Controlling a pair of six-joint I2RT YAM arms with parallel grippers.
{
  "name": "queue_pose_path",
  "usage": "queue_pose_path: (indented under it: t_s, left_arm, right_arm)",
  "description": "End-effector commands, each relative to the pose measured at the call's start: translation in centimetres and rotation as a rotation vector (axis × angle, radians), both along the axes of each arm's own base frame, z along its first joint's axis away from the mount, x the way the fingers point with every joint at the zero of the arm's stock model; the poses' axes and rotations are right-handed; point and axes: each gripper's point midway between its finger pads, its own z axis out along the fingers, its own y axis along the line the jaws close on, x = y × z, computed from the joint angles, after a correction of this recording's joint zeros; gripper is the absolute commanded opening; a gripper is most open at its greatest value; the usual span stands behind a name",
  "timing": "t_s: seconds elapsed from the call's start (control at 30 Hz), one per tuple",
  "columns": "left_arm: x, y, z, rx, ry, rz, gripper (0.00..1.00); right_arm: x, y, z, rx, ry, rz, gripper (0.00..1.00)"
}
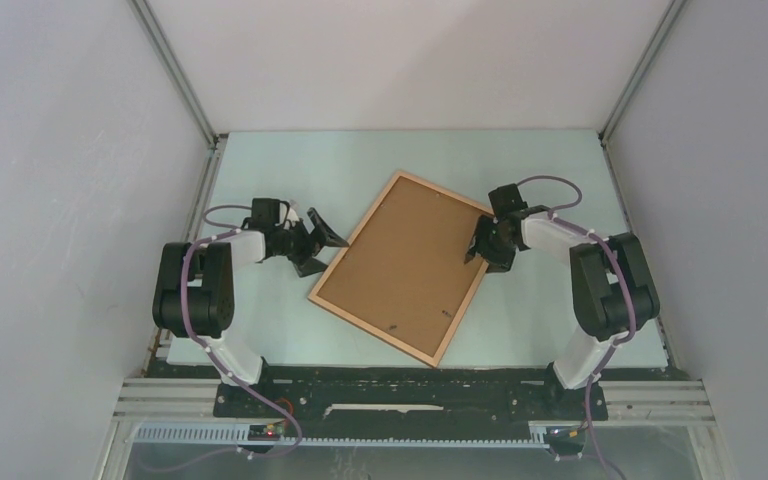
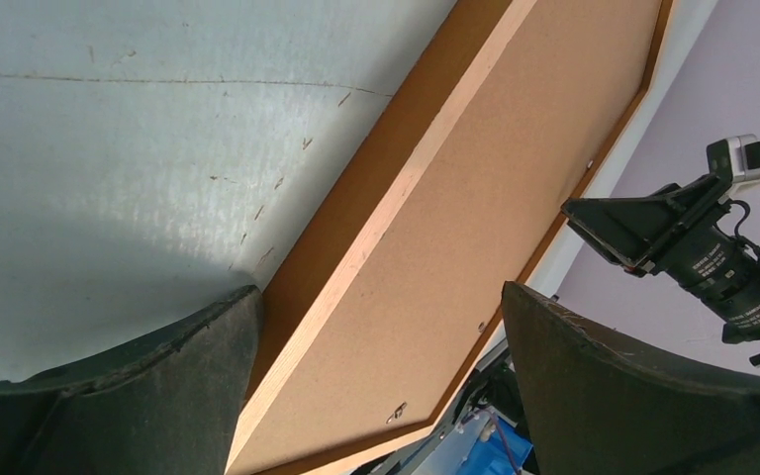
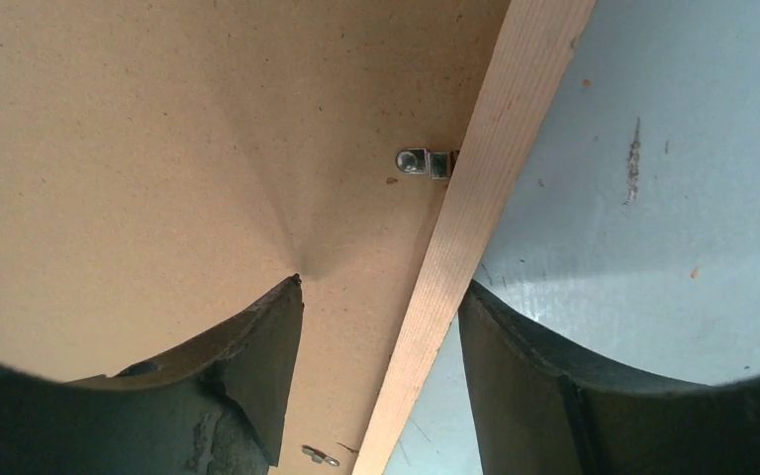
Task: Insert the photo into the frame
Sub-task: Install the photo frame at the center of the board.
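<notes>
The frame (image 1: 405, 265) lies back up and turned at an angle on the pale table (image 1: 360, 160). Its brown fibreboard panel faces up inside a thin light wood rim. The photo is not in view. My left gripper (image 1: 320, 248) is open beside the frame's left edge. In the left wrist view that gripper (image 2: 381, 290) looks along the frame (image 2: 495, 198). My right gripper (image 1: 477, 250) is open at the frame's right edge. In the right wrist view its jaws (image 3: 384, 285) straddle the wooden rim (image 3: 485, 168), with one finger over the panel (image 3: 158, 148) and the other over the table.
Small metal turn clips (image 3: 424, 161) hold the panel at the rim. White walls with metal rails enclose the table on three sides. The arm bases stand at the near edge. The right gripper's fingers (image 2: 653, 233) show across the frame in the left wrist view.
</notes>
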Motion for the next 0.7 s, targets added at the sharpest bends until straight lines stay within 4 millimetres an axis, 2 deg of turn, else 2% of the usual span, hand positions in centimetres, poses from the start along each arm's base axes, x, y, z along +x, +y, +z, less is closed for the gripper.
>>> queue_pose_path:
  t_s: [0.0,0.1,0.23,0.37,0.5,0.6,0.67]
  left_arm:
    - [-1.2,-0.6,0.0,-0.012,0.014,-0.003,0.99]
    - [-1.9,-1.7,0.4,0.01,-0.009,-0.025,0.99]
    - [-3.9,-2.7,0.0,0.016,-0.014,-0.019,0.99]
    - [-6.6,-3.5,-0.6,0.003,-0.003,-0.02,0.99]
    - [-7.4,-4.5,0.0,0.002,-0.046,-0.035,0.99]
    - [-7.5,-4.3,0.1,0.024,-0.06,-0.034,0.99]
    - [-7.5,-3.8,0.1,0.065,-0.065,-0.04,1.0]
  right_arm:
    - [1.9,2.6,0.6,0.089,-0.081,0.027,0.67]
    - [3.0,3.7,0.9,0.119,-0.108,0.048,0.67]
    - [4.5,4.4,0.4,0.111,-0.088,0.074,0.67]
    - [7.0,5.5,0.6,0.118,-0.107,0.099,0.68]
    - [9.5,6.5,1.4,0.121,-0.121,0.121,0.68]
    - [10.6,6.3,2.4,0.091,-0.132,0.135,0.68]
    - [10.9,5.2,3.5,0.042,-0.165,0.133,0.73]
